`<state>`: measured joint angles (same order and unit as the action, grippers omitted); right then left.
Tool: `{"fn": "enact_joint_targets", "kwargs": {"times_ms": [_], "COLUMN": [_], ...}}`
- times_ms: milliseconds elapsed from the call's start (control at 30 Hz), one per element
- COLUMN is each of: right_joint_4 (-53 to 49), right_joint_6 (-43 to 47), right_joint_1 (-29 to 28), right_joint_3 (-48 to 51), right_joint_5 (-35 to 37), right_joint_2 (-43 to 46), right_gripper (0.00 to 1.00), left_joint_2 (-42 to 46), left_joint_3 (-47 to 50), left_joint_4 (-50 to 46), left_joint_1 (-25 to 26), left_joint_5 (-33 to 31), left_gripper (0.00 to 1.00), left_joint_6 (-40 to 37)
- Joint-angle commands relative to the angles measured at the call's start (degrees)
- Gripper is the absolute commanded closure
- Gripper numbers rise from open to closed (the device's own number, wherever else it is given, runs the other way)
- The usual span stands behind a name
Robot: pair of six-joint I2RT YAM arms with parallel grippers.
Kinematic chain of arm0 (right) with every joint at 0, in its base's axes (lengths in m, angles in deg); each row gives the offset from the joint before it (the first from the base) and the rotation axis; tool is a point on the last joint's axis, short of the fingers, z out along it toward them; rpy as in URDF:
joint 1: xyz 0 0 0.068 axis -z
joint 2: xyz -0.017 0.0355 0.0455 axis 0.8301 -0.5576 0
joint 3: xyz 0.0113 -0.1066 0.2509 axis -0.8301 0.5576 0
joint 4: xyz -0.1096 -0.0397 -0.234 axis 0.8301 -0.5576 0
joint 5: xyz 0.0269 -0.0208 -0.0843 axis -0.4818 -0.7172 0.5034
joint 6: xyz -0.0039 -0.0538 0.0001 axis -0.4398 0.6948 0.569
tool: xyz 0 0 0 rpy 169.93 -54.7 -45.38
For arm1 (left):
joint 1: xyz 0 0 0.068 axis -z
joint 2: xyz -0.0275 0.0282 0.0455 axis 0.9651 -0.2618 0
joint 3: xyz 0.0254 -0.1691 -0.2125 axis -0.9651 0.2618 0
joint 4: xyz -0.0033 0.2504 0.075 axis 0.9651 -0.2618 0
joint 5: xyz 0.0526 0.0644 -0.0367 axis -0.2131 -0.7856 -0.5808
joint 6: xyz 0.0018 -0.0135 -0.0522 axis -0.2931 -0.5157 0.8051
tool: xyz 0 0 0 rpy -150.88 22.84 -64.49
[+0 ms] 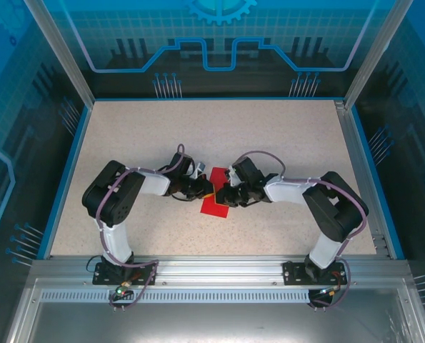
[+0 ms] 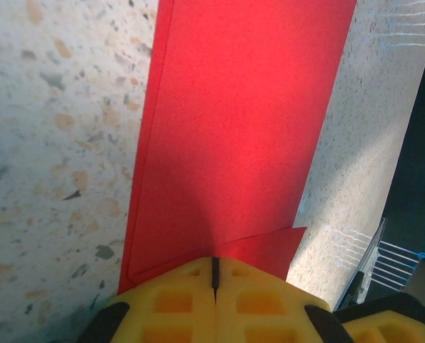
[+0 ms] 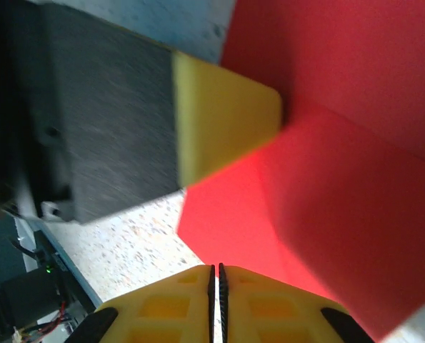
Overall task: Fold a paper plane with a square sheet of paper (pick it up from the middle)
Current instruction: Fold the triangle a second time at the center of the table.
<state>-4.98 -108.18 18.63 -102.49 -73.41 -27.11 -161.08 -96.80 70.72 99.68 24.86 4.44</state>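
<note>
Paper sheet: bright red, plain. Tabletop: beige w/ dark + tan speckle. L gripper pads: yellow. Arms: blk/wht. Walls: blue, grid + circuit-line print.

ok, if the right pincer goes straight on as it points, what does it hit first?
The red square sheet of paper, right at the tips of the right pincer. Just beyond, a yellow fingertip of the left pincer sits in line, though depth is unclear.

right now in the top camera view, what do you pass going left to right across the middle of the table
left arm → left gripper → square sheet of paper → right gripper → right arm
</note>
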Motion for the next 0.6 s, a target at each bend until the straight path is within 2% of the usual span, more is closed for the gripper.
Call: {"fn": "enact_joint_targets", "kwargs": {"times_ms": [0, 333, 567], "right_joint_4": [-0.1, -1.9, -2.8], "right_joint_6": [-1.1, -1.1, -0.1], "right_joint_1": [0.3, -0.2, -0.3], "right_joint_3": [-1.3, -2.9, -0.6], "right_joint_5": [-1.8, 1.2, -0.3], "right_joint_2": [-3.6, -9.8, -5.9], "right_gripper": [0.87, 0.88, 0.88], "left_joint_2": [-1.7, -1.6, -2.0], "left_joint_3": [1.9, 1.9, 2.2], "left_joint_4": [-2.3, -2.4, -2.1], "left_joint_1": [-0.3, -0.3, -0.3], "left_joint_5": [-2.5, -2.1, -3.0], "left_gripper": [0.95, 0.96, 0.97], "left_joint_6": [-0.7, -0.5, 0.4]}}
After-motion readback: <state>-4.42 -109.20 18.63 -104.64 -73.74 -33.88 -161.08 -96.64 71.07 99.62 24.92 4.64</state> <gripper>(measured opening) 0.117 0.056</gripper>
